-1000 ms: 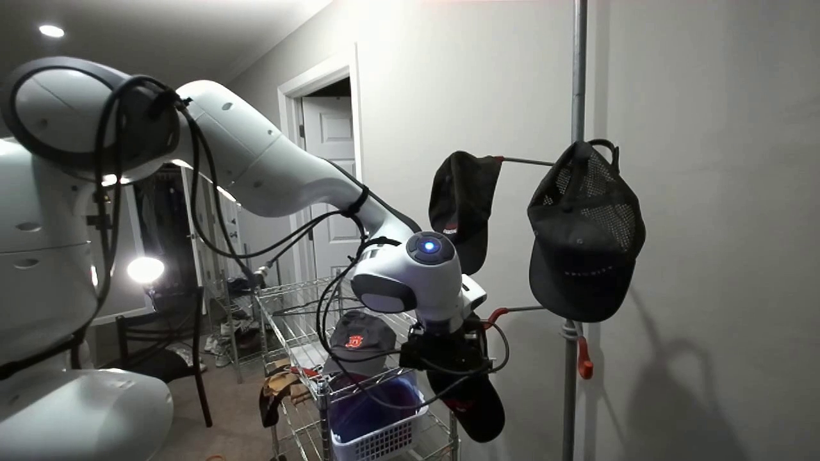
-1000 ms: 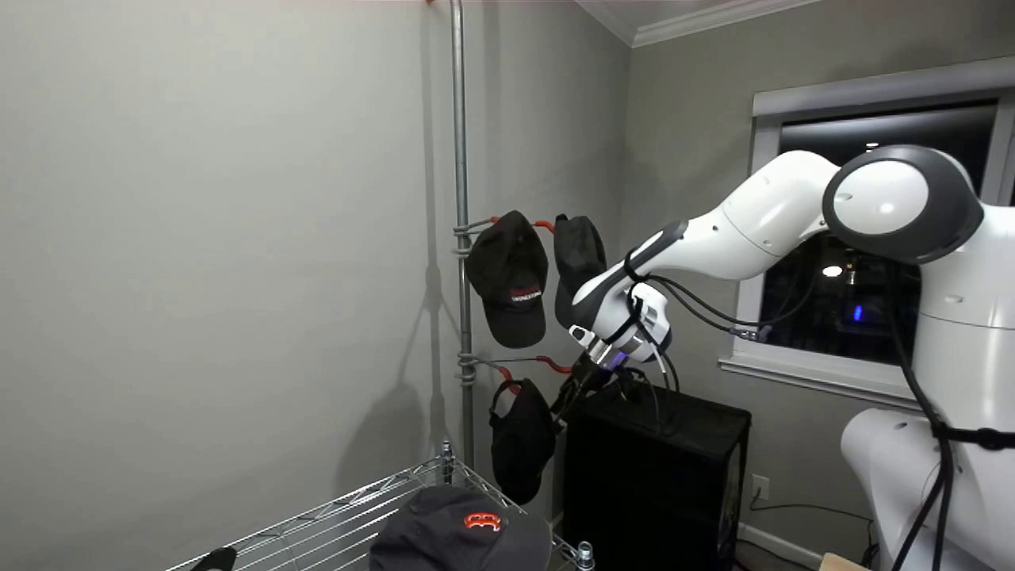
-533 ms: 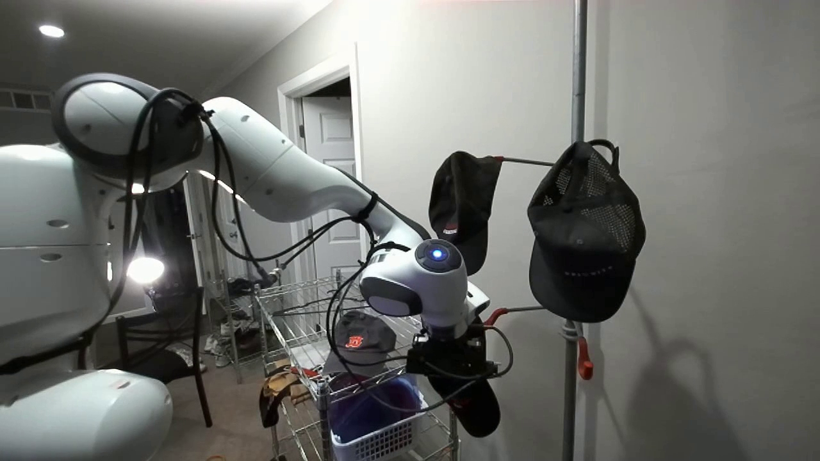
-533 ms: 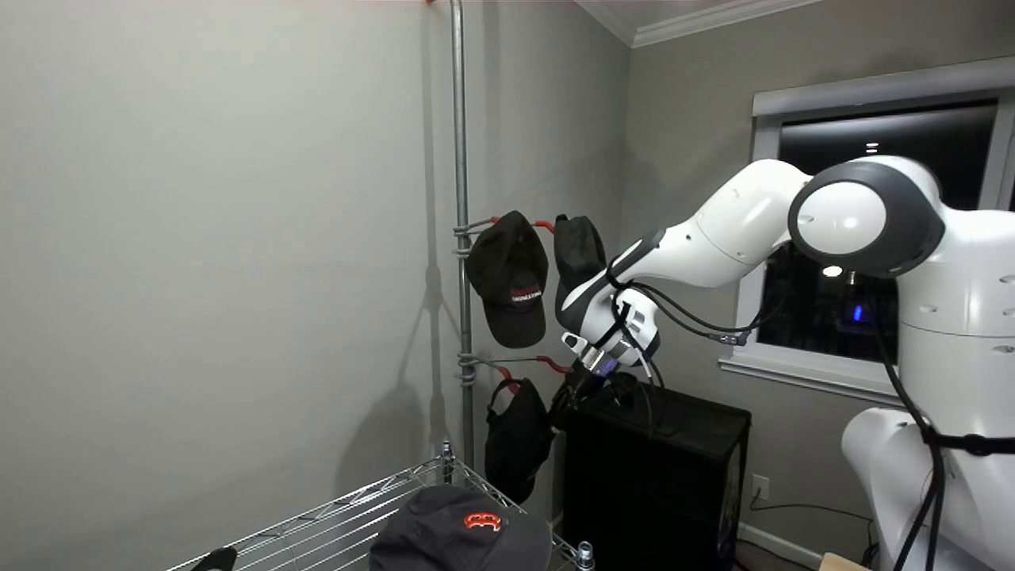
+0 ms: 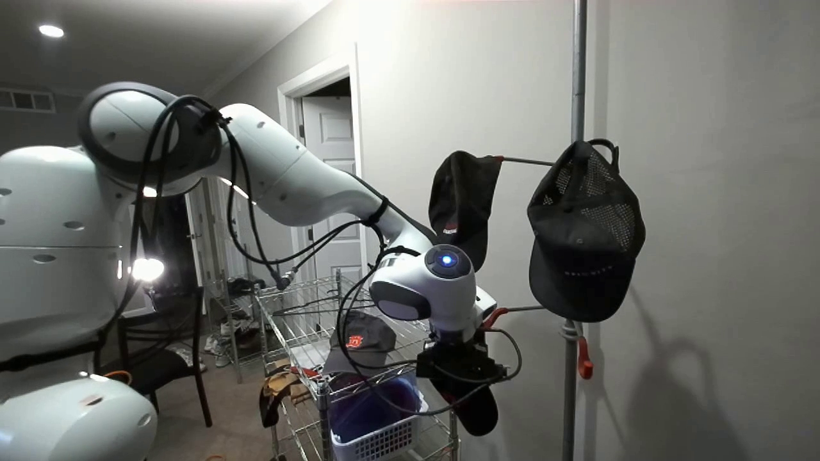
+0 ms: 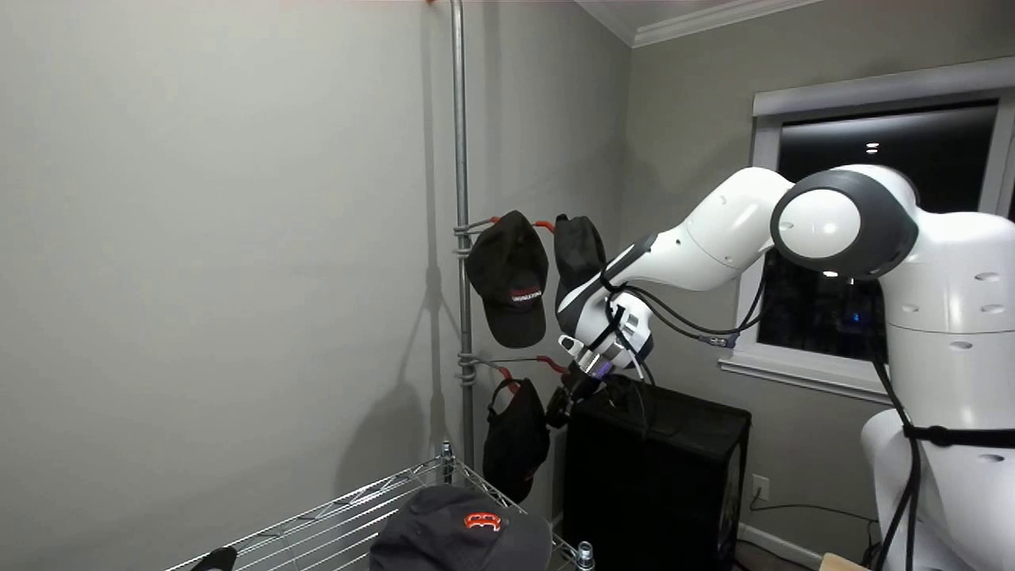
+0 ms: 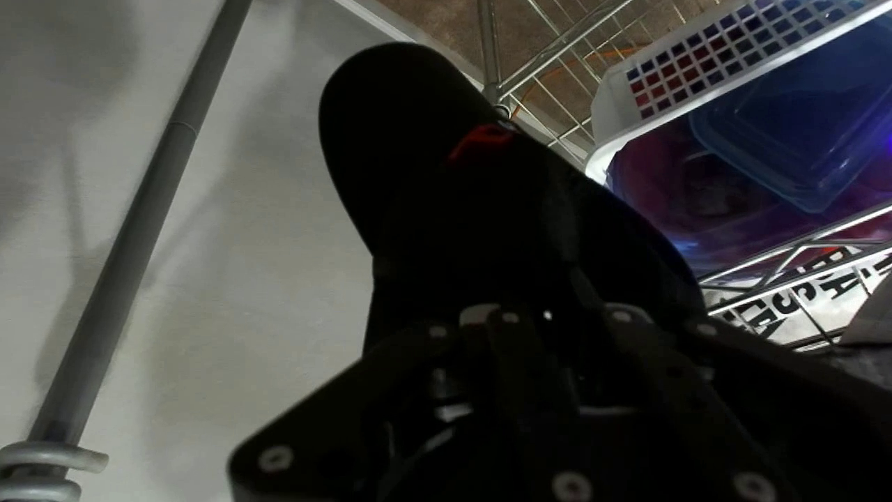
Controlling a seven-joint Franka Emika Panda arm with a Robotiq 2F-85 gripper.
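A black cap [image 7: 432, 188] with a small red mark hangs from a red-tipped hook [image 6: 507, 374] on the pole, brim downward. My gripper [image 7: 550, 314] is right against its crown in the wrist view, its jaws drawn fairly close together. Black fabric and black fingers merge there, so whether cloth lies between the fingertips is hidden. In an exterior view the gripper [image 6: 557, 412] touches or nearly touches the cap's side [image 6: 514, 448]. From the opposite angle the hand [image 5: 458, 365] covers the crown, and only the lower part of the cap [image 5: 474, 410] shows.
Another black cap [image 5: 464, 205] and a mesh-backed one [image 5: 583, 243] hang on the pole [image 5: 579, 77]. A grey cap [image 6: 460, 531] with a red logo sits on the wire rack, above a white basket [image 5: 378, 442]. A black cabinet [image 6: 658, 476] stands behind the hand.
My arm has come forward toward the pole, with the hand slightly lower. The jaws appear narrower. The hanging black cap has shifted a little away from the hand's side.
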